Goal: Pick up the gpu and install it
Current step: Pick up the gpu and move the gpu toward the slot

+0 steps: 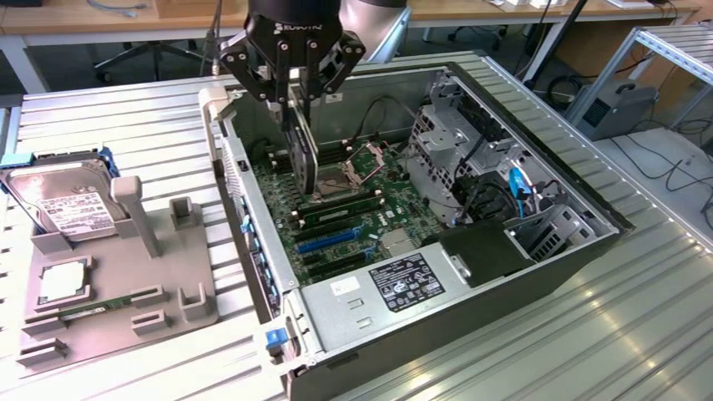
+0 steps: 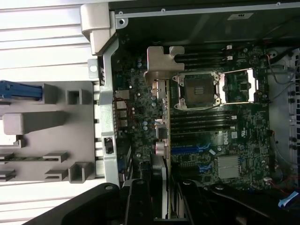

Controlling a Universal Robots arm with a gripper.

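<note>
One open PC case (image 1: 513, 284) lies flat on the desk (image 1: 100, 109) so its mobo (image 1: 390, 200) faces up for access; gpu (image 1: 299, 150) hangs upright above the mobo, jaws clenched on its upper part, prob to leave the lower edge free

The gpu (image 1: 299, 150) is a matt black card, and its bracket (image 2: 163, 60) is bare silvery metal with a dull sheen. The gripper (image 1: 293, 98) is smooth black with a slight gloss. The computer case (image 1: 502, 292) is dark painted sheet metal outside and bare grey metal inside. The table (image 1: 100, 117) is ribbed satin metal. The holder (image 1: 145, 284) is matt grey plastic. The hard drive (image 1: 67, 200) is shiny metal with 1 white paper label.
</note>
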